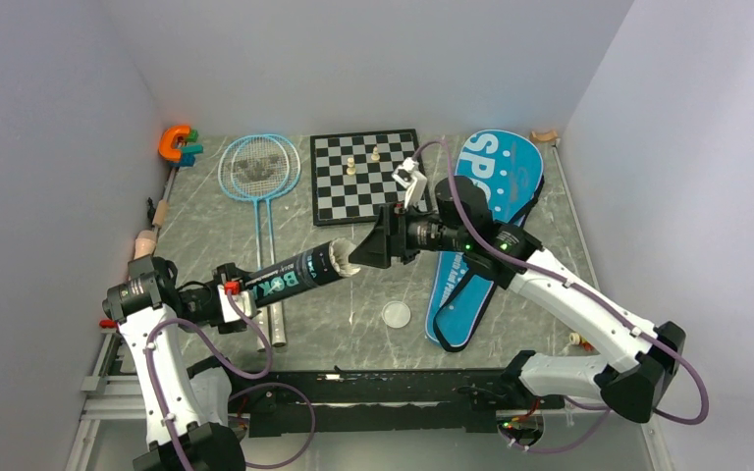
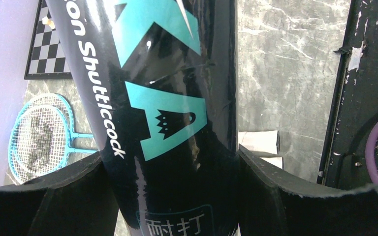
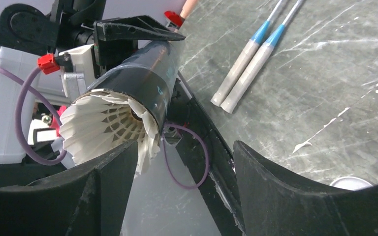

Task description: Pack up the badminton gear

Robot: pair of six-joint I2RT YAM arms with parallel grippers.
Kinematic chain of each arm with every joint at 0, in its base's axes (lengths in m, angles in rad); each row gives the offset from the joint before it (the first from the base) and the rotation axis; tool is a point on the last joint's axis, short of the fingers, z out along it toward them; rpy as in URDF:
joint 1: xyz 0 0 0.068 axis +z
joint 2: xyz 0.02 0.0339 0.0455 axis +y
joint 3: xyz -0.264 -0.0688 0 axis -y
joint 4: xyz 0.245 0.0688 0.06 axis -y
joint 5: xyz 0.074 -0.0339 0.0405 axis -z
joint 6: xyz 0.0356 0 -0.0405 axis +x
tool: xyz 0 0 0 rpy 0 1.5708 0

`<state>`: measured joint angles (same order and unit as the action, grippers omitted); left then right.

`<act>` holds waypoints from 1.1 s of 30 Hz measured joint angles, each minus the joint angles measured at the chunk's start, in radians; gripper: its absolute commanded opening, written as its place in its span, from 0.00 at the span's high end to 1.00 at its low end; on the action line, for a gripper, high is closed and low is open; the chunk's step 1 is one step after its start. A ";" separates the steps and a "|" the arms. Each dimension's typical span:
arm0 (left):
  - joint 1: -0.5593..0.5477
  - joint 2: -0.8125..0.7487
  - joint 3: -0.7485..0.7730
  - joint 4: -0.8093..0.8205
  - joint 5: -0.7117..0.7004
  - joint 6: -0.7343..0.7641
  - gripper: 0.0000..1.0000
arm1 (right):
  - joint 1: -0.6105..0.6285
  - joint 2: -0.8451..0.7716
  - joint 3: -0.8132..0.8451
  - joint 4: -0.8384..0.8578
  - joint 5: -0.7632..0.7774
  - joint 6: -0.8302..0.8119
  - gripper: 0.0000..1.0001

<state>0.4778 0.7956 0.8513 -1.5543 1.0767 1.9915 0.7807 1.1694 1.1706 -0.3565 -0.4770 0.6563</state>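
Black lettered tube [image 1: 290, 275] is held off the bench [image 1: 353, 304], lying nearly level. Its rear end is clamped between the fingers of the left end effector [image 1: 239, 291], which press against both of its sides. Nearer than the tube's open end, a pale round disc [image 1: 396, 314] lies flat on the bench. A white feather shuttlecock [image 3: 103, 123] sits in the tube's mouth, feathers flaring outward. The right end effector [image 1: 361, 247] faces that mouth with its fingers [image 3: 275, 191] spread wide, gripping nothing; one finger is just beside the feathers. Below the tube's clamped end run the white handles of two light-blue rackets [image 1: 258, 169], whose heads lie beyond it. Right of the tube's mouth and beyond lies the blue racket-shaped bag [image 1: 491, 186]. Farther than the mouth sits a chessboard [image 1: 365, 175] carrying two pale pieces. An orange C-shaped toy [image 1: 174, 143] is farthest, left of the racket heads.
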 measured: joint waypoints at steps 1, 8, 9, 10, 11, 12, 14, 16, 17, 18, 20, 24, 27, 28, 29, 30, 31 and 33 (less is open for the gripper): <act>0.000 0.000 0.000 0.000 0.000 0.000 0.76 | 0.010 0.008 0.004 -0.001 0.005 -0.002 0.25; -0.001 -0.002 0.002 0.000 0.004 -0.016 0.76 | 0.069 0.092 0.029 -0.001 0.047 -0.008 0.24; -0.002 -0.002 0.002 0.000 0.005 -0.017 0.76 | 0.076 0.102 0.031 0.001 0.050 -0.008 0.23; -0.003 -0.002 0.003 0.000 0.007 -0.018 0.76 | 0.083 0.115 0.034 0.003 0.051 -0.008 0.21; -0.004 -0.002 0.004 0.000 0.007 -0.018 0.76 | 0.090 0.127 0.037 0.006 0.051 -0.008 0.20; -0.006 -0.002 0.006 0.000 0.008 -0.018 0.76 | 0.096 0.140 0.045 0.006 0.051 -0.008 0.18; -0.010 -0.002 0.008 0.000 0.012 -0.021 0.76 | 0.102 0.163 0.071 0.000 0.051 -0.010 0.13; -0.011 0.000 0.008 0.000 0.018 -0.021 0.76 | 0.105 0.187 0.114 -0.005 0.050 -0.016 0.10; -0.012 0.002 0.008 0.000 0.019 -0.022 0.76 | 0.102 0.188 0.132 -0.006 0.049 -0.020 0.08; -0.012 0.005 0.008 0.000 0.019 -0.022 0.76 | 0.095 0.187 0.143 -0.008 0.048 -0.023 0.08; -0.012 0.012 0.008 0.000 0.019 -0.021 0.76 | 0.060 0.159 0.157 -0.010 0.042 -0.026 0.06; -0.012 0.027 0.007 0.000 0.018 -0.021 0.76 | -0.044 0.067 0.160 -0.032 0.026 -0.031 0.05; -0.012 0.027 0.007 0.000 0.018 -0.021 0.76 | -0.109 -0.006 0.165 -0.060 0.021 -0.046 0.07; -0.012 0.027 0.007 0.000 0.018 -0.021 0.76 | -0.129 -0.024 0.164 -0.065 0.019 -0.050 0.08; -0.012 0.027 0.007 0.000 0.018 -0.021 0.76 | -0.151 -0.039 0.161 -0.069 0.014 -0.055 0.09; -0.012 0.027 0.007 0.000 0.018 -0.021 0.75 | -0.176 -0.051 0.153 -0.070 0.011 -0.060 0.11; -0.012 0.026 0.007 0.000 0.018 -0.021 0.75 | -0.209 -0.059 0.141 -0.071 0.011 -0.063 0.11; -0.012 0.026 0.007 0.000 0.018 -0.022 0.75 | -0.288 -0.050 0.097 -0.083 0.027 -0.073 0.12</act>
<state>0.4656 0.8219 0.8581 -1.5539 1.0946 1.9694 0.4927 1.1194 1.2675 -0.4397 -0.4496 0.5831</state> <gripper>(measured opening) 0.730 0.897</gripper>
